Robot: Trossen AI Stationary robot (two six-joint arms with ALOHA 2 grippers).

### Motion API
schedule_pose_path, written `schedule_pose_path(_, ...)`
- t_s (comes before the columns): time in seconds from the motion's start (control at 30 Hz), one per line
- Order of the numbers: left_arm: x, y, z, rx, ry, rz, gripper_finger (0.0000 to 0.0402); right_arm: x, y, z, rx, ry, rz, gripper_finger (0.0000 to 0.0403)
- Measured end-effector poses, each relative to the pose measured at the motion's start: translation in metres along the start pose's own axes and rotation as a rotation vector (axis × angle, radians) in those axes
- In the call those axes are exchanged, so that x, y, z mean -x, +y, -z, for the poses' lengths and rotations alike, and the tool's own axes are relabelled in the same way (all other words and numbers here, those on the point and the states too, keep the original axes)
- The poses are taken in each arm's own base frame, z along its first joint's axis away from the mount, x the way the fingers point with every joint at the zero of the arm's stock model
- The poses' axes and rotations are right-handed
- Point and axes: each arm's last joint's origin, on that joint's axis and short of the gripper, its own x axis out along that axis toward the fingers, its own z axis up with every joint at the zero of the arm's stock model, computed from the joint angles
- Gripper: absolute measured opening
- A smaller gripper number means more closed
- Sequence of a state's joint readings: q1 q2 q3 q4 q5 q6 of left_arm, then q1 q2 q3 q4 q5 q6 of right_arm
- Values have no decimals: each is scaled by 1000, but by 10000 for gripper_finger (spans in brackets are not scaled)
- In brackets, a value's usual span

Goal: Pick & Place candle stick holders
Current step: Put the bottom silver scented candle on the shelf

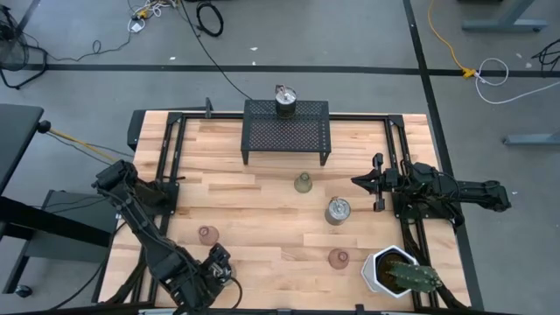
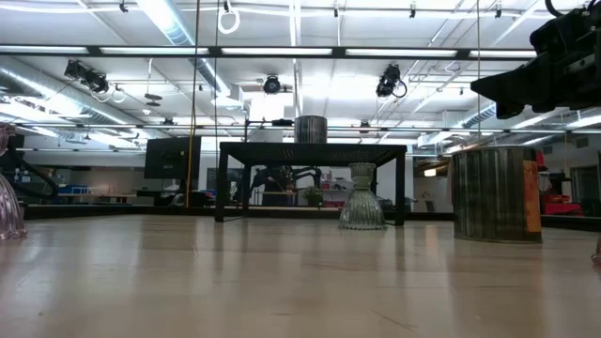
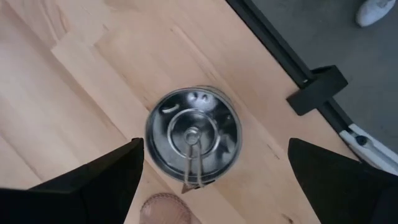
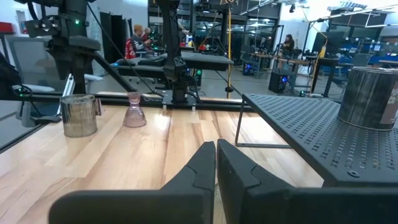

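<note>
Near edge of table point(image 1: 254, 210), left side: the left gripper point(image 1: 217, 261) is positioned above the first silvery holder point(image 3: 193, 134). Its fingers point(image 3: 106, 174) are spread wide, one to each side of the holder and clear of its rim. Nothing is gripped. The holder stands upright on the wood, its top seen from straight above. The gripper sits a little above it.

Just beside that holder, slightly further in, the left pink cup point(image 1: 207, 234) is found. The right pink cup point(image 1: 339, 258) is set right of centre, near the front. The white pot with cactus point(image 1: 385, 269) is placed in the near right corner, close to that cup but apart from it.

Mid-table: the second silvery holder point(image 1: 338, 210) stands upright right of centre. The olive-green cup point(image 1: 303, 182) is seen just beyond it, towards the middle.

Right side, level with the green cup: the right gripper point(image 1: 357, 182) is pointed inwards over the table, fingers pressed together, nothing between them.

Far edge: the black mesh rack point(image 1: 286, 131) is centred. The third silvery holder point(image 1: 285, 99) is set on its top, at the back.
</note>
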State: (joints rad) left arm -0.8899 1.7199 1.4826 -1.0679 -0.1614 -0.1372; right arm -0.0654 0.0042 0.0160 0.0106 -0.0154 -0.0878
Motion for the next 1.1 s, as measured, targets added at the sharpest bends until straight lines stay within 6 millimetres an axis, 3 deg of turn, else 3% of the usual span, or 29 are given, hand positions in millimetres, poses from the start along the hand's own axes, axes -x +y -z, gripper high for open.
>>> schedule_pose_path(0.37,-2,-2,2,-57,-2,-25,399,0,0,0,0,0,0,20)
schedule_pose_path(0.57,-6,-5,13,-102,62,-12,399,0,0,0,0,0,0,20)
schedule_pose_path(0.73,3,1,21,-95,109,0,399,0,0,0,0,-1,0,20)
schedule_pose_path(0.93,15,11,21,-85,34,-7,399,0,0,0,0,0,0,20)
schedule_pose_path(1.1,11,15,28,-61,-40,4,399,0,0,0,0,0,0,20)
